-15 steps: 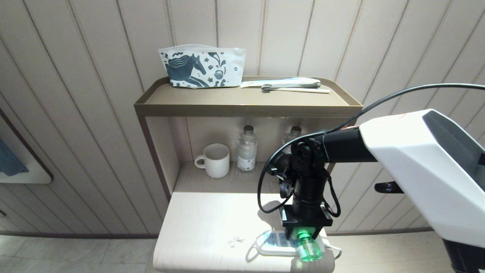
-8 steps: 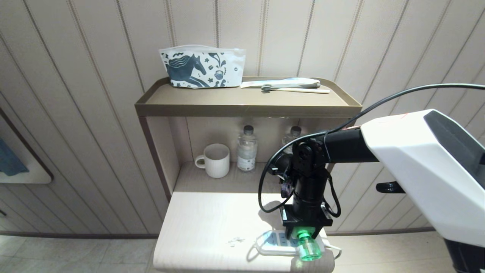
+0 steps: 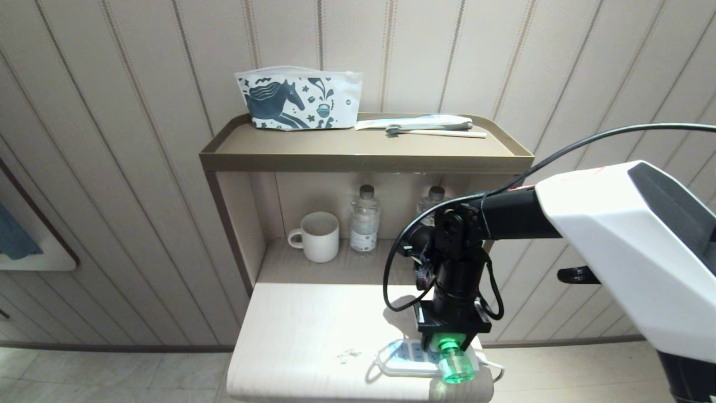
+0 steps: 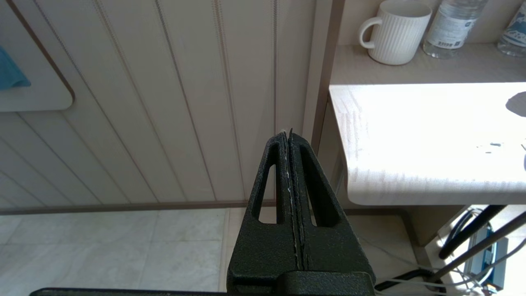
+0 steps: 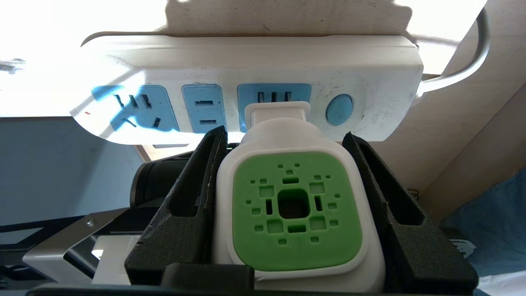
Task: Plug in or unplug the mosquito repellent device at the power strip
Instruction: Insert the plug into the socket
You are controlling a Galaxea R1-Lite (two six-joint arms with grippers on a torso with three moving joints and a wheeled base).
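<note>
Mosquito repellent device [image 5: 294,205] sits between the two black fingers [image 5: 187,193] of the right end effector [image 3: 447,340], which is clenched on its white body from both sides. In the head view the arm comes down from the right to the near right corner of the bench [image 3: 302,330], and the small green bottle [image 3: 454,365] of the device points toward the near edge. I think the grip is taken on the flat sides so that the prong end remains free and faces the power strip [image 5: 254,88] directly.

The power strip lies flat on the bench near this corner, with its white cord [image 5: 472,61] leaving at the right end, beside the blue button [image 5: 339,109]. In the right wrist view the white plug end of the device is against the socket group next to that button. The prongs are not visible, so I cannot tell whether they are fully inside or only partly. My judgement is that the device is at the seated position or very close to it, and the next move needs a straight line along the prongs, because a tilted pull or push could drag the light strip on the bench.

The left end effector [image 4: 292,197] is pressed together and holds nothing; it hangs to the left of the bench, above the floor. A white mug [image 3: 316,236] and two water bottles [image 3: 364,218] stand on the shelf at the far side, well apart from the work.
</note>
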